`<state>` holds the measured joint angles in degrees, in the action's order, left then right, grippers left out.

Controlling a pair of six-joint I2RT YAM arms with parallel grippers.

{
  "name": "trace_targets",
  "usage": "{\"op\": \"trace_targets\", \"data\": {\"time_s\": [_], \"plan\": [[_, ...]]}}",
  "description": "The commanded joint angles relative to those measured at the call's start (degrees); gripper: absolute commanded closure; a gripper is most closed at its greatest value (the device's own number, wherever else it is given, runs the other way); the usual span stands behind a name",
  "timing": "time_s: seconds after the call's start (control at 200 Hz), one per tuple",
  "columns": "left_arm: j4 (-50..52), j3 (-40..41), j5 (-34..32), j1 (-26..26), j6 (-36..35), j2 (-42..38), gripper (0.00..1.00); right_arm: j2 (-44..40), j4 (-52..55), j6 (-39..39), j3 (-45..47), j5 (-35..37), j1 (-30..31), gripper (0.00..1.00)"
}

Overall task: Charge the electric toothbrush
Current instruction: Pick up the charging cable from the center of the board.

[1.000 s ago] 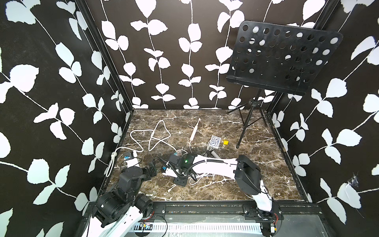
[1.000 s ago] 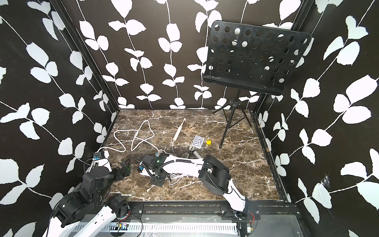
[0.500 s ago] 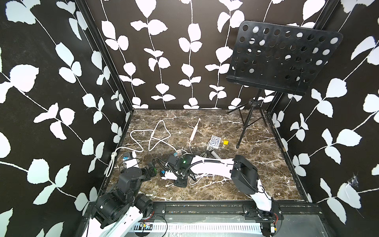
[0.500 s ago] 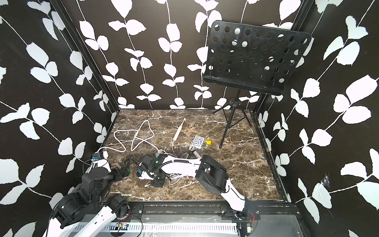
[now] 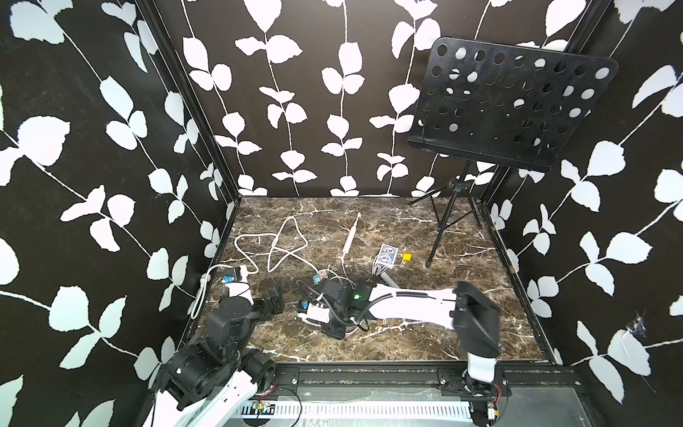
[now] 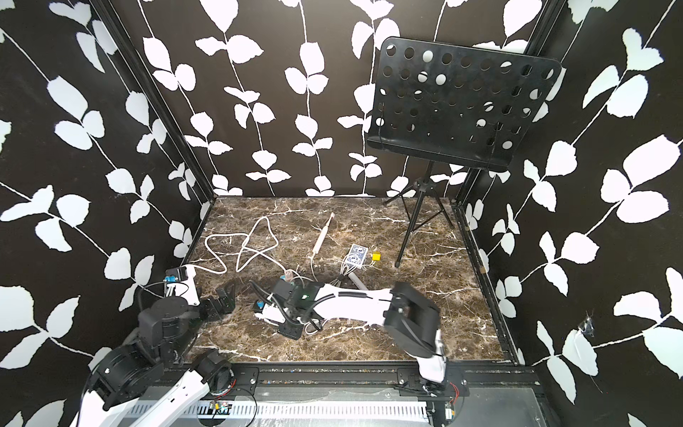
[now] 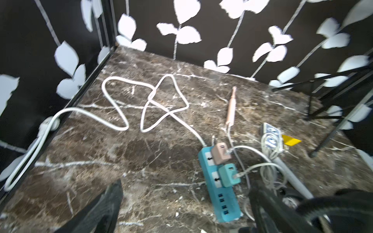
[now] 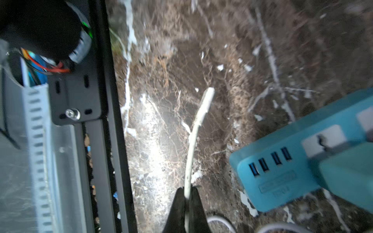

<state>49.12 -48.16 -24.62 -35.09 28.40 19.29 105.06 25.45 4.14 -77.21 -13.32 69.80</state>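
Left to right: the left tool (image 5: 272, 302) hovers low over the marble surface (image 5: 369, 214) with its jaws spread wide and nothing between them. Beside it a white power cord (image 7: 121, 113) loops across the surface to a teal power strip (image 7: 222, 201), which carries a pink adapter (image 7: 221, 153) and a teal adapter (image 7: 230, 175) side by side. The right tool (image 8: 186, 191) is clamped on a thin white cable (image 8: 193, 133), just beside the strip's USB end, with the cable's plug end free. The electric toothbrush (image 5: 351, 236) lies flat farther back, well apart from both tools, with a thin lead at its lower end. A card deck (image 5: 386, 255), yellow block (image 5: 406, 256) and music stand (image 5: 510, 107) follow.
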Motion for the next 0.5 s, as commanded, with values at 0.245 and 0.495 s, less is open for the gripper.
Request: {"op": "trace_targets", "data": {"time_s": [0.245,0.495], "plan": [[-15.0,-11.3,22.3,0.0,-8.7,14.6,0.22,-19.5,-34.2,-20.2,19.6,11.9,-1.7,1.00],[-28.1,-9.4,38.5,0.1,-6.7,21.5,0.25,-29.5,-51.6,-29.8,32.3,25.8,-1.8,1.00]]}}
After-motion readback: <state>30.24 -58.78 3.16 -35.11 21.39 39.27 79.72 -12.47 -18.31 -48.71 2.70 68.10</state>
